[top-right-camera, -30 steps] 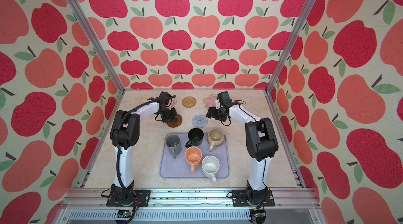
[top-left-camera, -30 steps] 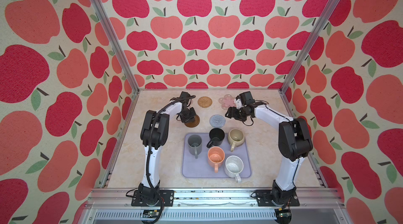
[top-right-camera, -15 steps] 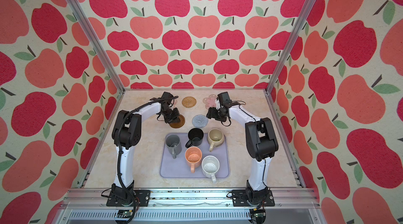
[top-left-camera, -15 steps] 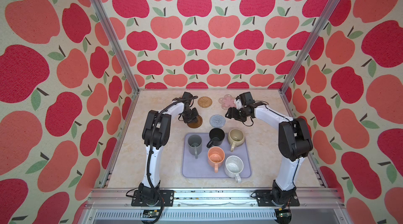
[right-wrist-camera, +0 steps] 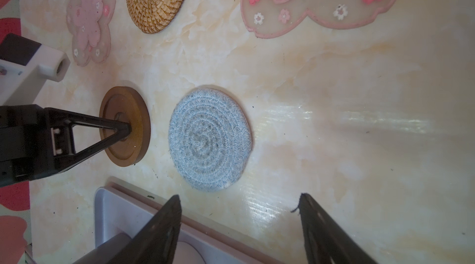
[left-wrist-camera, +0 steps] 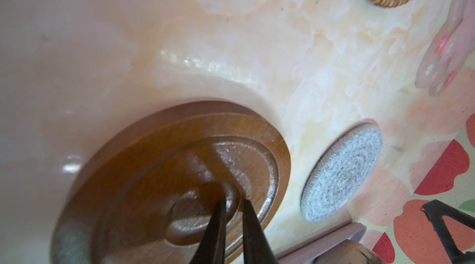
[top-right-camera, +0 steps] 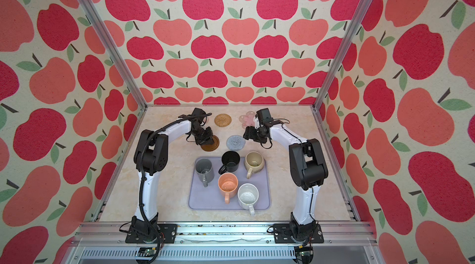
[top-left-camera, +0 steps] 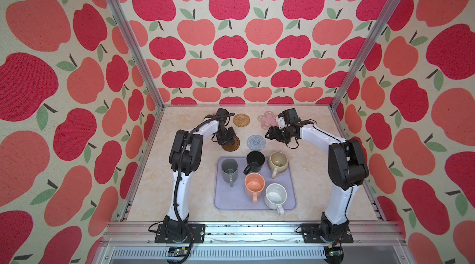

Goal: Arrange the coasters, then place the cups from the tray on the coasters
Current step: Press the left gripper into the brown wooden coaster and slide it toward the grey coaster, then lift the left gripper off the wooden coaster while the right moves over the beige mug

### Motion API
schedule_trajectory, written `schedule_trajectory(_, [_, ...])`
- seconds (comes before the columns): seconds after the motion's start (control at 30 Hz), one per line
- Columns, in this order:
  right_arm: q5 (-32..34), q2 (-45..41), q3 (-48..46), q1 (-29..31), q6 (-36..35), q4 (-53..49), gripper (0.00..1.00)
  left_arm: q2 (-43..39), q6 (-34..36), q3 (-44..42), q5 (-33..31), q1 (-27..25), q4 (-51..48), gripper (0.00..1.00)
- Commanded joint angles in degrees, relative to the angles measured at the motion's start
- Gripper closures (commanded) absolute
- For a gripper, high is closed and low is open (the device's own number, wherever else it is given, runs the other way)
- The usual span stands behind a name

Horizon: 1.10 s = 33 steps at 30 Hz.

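My left gripper [left-wrist-camera: 234,201] is shut, its tips pressing on the middle of the dark brown coaster [top-left-camera: 232,144] [right-wrist-camera: 126,126]. Just right of it lies the grey crocheted coaster [top-left-camera: 256,142] [right-wrist-camera: 209,139]. My right gripper [right-wrist-camera: 240,201] hangs open and empty to that coaster's right, over the table by the tray's far edge. The rattan coaster [top-left-camera: 241,120] and a pink flower coaster [top-left-camera: 268,119] lie at the back. A second pink flower coaster [right-wrist-camera: 88,16] lies behind the left arm. On the lavender tray [top-left-camera: 290,198] stand the grey [top-left-camera: 229,170], black [top-left-camera: 255,161], beige [top-left-camera: 278,163], peach [top-left-camera: 254,185] and speckled white [top-left-camera: 275,194] cups.
Apple-patterned walls close in the marble table on three sides, with metal posts [top-left-camera: 344,88] at the back corners. Both arm bases [top-left-camera: 177,232] stand on the front rail. Bare tabletop [top-left-camera: 159,185] lies on either side of the tray.
The left gripper has slid the dark brown coaster a little to the right, toward the grey one. The right arm has not moved.
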Motion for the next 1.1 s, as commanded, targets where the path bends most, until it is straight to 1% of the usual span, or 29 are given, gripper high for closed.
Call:
schedule_trajectory(0.0, [-0.57, -0.77, -0.70, -0.01, 0.35, 0.16, 0.26, 2.25, -0.05, 0.88, -0.66, -0.58, -4.32, 0.82])
schedule_trajectory(0.17, [-0.43, -1.03, -0.62, -0.14, 0.17, -0.02, 0.26, 1.51, 0.44, 2.42, 0.38, -0.53, -4.41, 0.81])
schedule_trajectory(0.33, [-0.28, -1.60, -0.45, -0.43, 0.00, -0.12, 0.26, 0.71, 2.77, 5.83, 1.48, -0.27, -7.22, 0.79])
schedule_trajectory(0.57, [0.62, -3.57, 0.01, -0.56, -1.04, -0.35, 0.26, -4.55, 5.81, 7.02, -0.54, 0.81, -9.45, 0.70])
schedule_trajectory(0.67, [1.46, -5.16, 0.13, -0.67, -1.81, -1.14, 0.26, -7.31, 8.03, 6.63, -3.42, 1.72, -11.42, 0.62])
schedule_trajectory(0.73, [2.30, -6.60, 0.22, -0.62, -2.74, -1.99, 0.25, -9.10, 10.53, 6.29, -6.78, 2.15, -13.64, 0.58])
schedule_trajectory(0.8, [3.59, -8.05, 0.26, -0.64, -3.76, -3.11, 0.25, -11.03, 12.95, 5.44, -10.17, 2.51, -15.23, 0.55])
schedule_trajectory(0.9, [5.61, -10.64, -0.04, -0.63, -5.18, -4.82, 0.25, -14.78, 15.78, 2.15, -14.70, 3.04, -15.50, 0.55])
schedule_trajectory(1.07, [7.77, -15.84, -2.01, -0.68, -6.16, -6.90, 0.25, -21.52, 17.57, -3.78, -17.84, 4.75, -13.91, 0.51])
